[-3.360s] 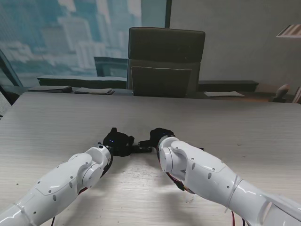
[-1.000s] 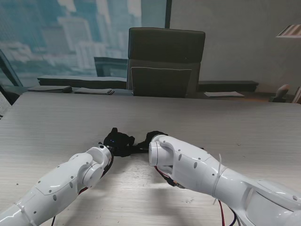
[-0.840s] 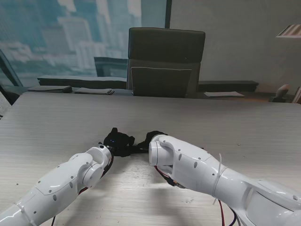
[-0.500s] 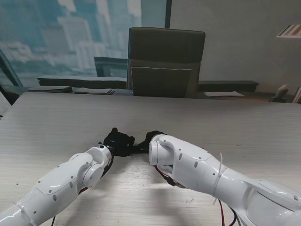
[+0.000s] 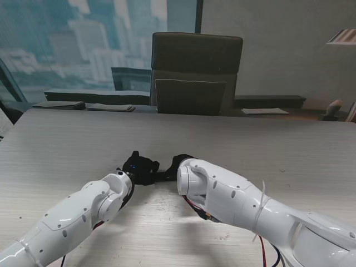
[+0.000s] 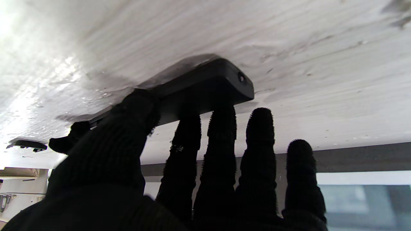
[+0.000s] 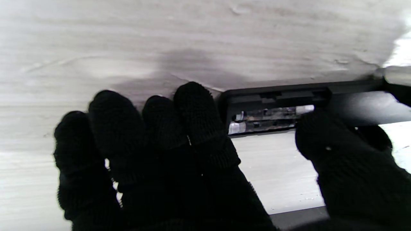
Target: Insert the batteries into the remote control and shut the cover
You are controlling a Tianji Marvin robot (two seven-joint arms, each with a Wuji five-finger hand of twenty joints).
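Nearest the camera, two white robot arms rise from the bottom corners and converge at the middle of a pale wood-grain table. Both end in black-gloved hands that meet over a small black remote lying flat on the table.

The left hand rests on one end of the remote, thumb on one long side and two fingers on the other, apparently pinning it so it cannot slide; the last two fingers stand free.

The right hand works the other end, where the battery bay lies uncovered with something metallic, likely batteries, inside. Its fingers are bunched together against the remote's end; the thumb presses the bay's edge.

A small dark piece, possibly the cover, lies apart on the table.

Farther off, an empty chair faces the table, windows behind.
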